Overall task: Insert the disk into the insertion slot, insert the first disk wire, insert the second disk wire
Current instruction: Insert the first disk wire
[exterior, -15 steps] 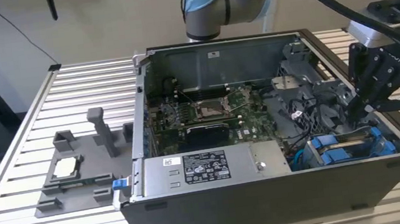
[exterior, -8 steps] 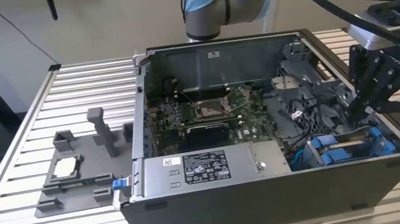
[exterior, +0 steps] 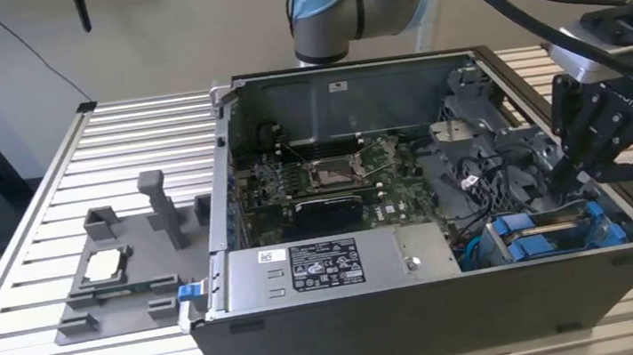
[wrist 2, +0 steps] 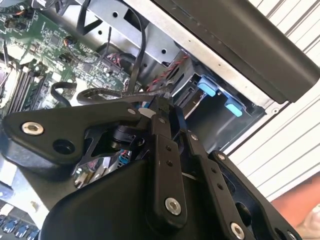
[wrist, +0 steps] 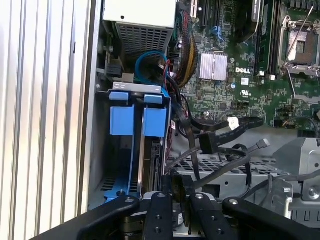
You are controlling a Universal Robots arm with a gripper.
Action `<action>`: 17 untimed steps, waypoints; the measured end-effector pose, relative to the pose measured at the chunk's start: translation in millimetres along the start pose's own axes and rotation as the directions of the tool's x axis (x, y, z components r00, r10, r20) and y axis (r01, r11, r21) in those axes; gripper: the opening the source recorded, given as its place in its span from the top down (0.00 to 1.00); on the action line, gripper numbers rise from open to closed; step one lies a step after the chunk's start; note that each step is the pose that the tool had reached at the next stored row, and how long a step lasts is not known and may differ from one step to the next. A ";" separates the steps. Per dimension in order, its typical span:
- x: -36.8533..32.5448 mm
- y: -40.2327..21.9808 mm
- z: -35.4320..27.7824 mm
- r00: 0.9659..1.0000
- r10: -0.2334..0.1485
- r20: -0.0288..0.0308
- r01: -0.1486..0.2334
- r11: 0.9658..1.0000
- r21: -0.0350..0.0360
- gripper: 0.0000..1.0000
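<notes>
The disk (exterior: 552, 234) sits in the insertion slot (exterior: 612, 238) at the case's front corner on the exterior view's right, its blue carrier tabs (wrist: 138, 120) standing up in the grey cage (wrist: 134, 88). My gripper (exterior: 564, 178) reaches down inside the case just behind the cage. Its fingers (wrist 2: 161, 130) are a little apart at the tips (wrist: 176, 184), shut on a black disk wire (wrist 2: 115, 93) that runs off toward the motherboard. A second black wire with a flat connector (wrist: 207, 145) lies loose beside the cage.
The open computer case (exterior: 427, 308) stands on a slatted table (exterior: 133, 136), with the power supply (exterior: 327, 266) in front and the motherboard (exterior: 329, 176) behind. A grey fixture tray (exterior: 127, 293) holding a processor chip (exterior: 106, 266) lies at the exterior view's left. More loose cables (wrist: 235, 124) cross the case floor.
</notes>
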State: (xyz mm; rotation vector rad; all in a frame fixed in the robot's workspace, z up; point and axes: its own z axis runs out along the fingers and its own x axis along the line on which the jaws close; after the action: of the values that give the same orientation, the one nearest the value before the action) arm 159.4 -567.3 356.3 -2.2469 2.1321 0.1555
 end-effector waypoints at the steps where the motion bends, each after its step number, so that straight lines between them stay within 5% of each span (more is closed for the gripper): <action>1: 0.1 -0.1 1.0 1.000 0.000 -0.003 0.000 1.000 0.000 0.81; 4: 0.4 -0.5 3.7 1.000 0.001 -0.013 -0.001 1.000 -0.001 0.81; 11: 1.8 -2.2 8.0 1.000 0.002 -0.024 -0.002 1.000 -0.001 0.81; 17: 4.1 -2.3 9.8 0.999 0.020 -0.027 -0.020 1.000 0.002 0.81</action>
State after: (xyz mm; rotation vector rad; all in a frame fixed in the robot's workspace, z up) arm 161.5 -570.3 346.1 -2.2405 2.1677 0.1244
